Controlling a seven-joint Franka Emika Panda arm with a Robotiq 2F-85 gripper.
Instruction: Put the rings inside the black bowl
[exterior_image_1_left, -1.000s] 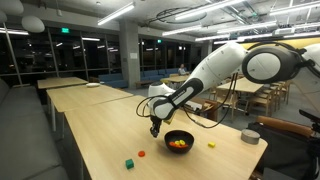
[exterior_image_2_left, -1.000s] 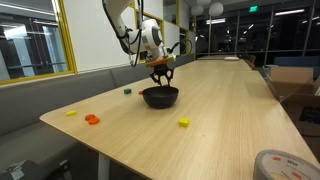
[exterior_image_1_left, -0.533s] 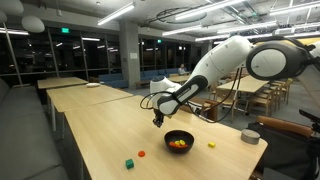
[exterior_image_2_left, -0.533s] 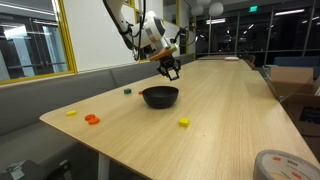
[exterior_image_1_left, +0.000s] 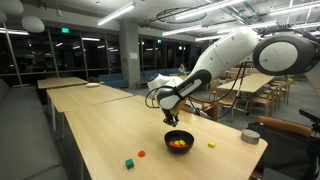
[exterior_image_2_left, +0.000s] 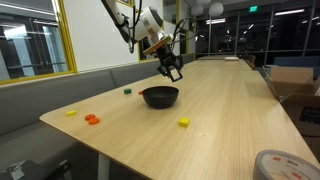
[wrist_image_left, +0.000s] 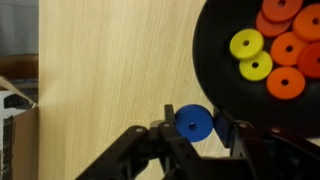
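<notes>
My gripper (wrist_image_left: 194, 126) is shut on a blue ring (wrist_image_left: 194, 121) and holds it in the air beside the rim of the black bowl (wrist_image_left: 214, 62). The bowl holds two yellow rings (wrist_image_left: 247, 44) and several orange rings (wrist_image_left: 288, 48). In both exterior views the gripper (exterior_image_1_left: 170, 118) (exterior_image_2_left: 175, 72) hangs a little above the bowl (exterior_image_1_left: 179, 141) (exterior_image_2_left: 160, 97). An orange ring (exterior_image_1_left: 141, 154) (exterior_image_2_left: 92, 119) lies on the table away from the bowl, with a yellow piece (exterior_image_2_left: 71, 113) near it.
A small green cube (exterior_image_1_left: 128, 163) (exterior_image_2_left: 127, 90) and a small yellow block (exterior_image_1_left: 212, 145) (exterior_image_2_left: 183, 122) lie on the long wooden table (exterior_image_1_left: 100, 135). A grey roll of tape (exterior_image_1_left: 250, 136) stands near one edge.
The gripper has lifted from beside the bowl and swung sideways near its rim, carrying the blue ring. The bowl and loose pieces have not moved.
</notes>
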